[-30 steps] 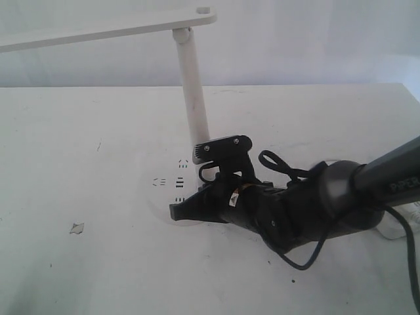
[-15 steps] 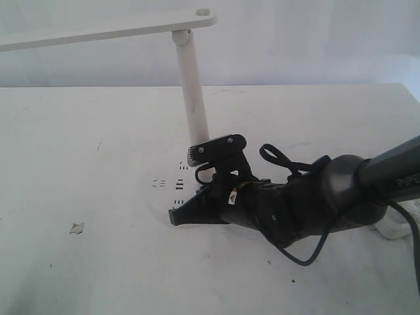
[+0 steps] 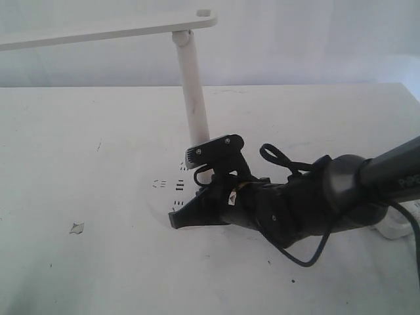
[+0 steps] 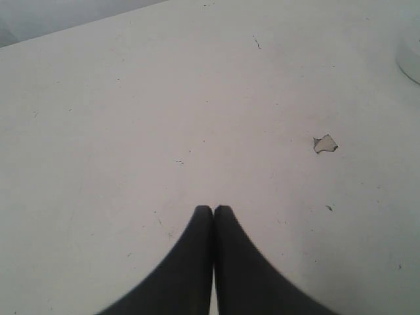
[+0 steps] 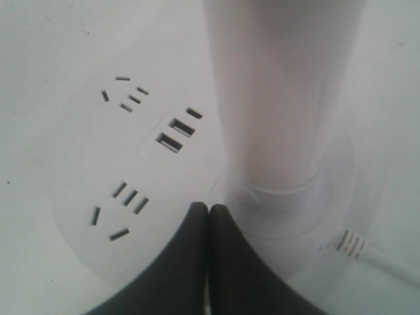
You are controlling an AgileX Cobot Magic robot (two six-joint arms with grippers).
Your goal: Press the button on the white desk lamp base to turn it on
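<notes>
The white desk lamp base (image 5: 79, 164) is a flat round disc with dark socket slots and USB slots (image 5: 177, 131); its slim stem (image 3: 193, 92) rises to a long flat head (image 3: 105, 27). My right gripper (image 5: 208, 209) is shut and empty, its tips low over the disc beside the foot of the stem (image 5: 282, 118). In the exterior view the same gripper (image 3: 176, 218) lies across the base (image 3: 167, 186). The button is hidden. My left gripper (image 4: 212, 210) is shut over bare table and does not show in the exterior view.
A small chip in the tabletop (image 3: 77, 228) lies to the left, also a chip (image 4: 325, 144) in the left wrist view. A white power strip (image 3: 397, 226) sits at the right edge behind the right arm. The lamp's cable plug (image 5: 348, 243) enters the base.
The right gripper has crept slightly left and down over the base. The lamp head stays unlit.
</notes>
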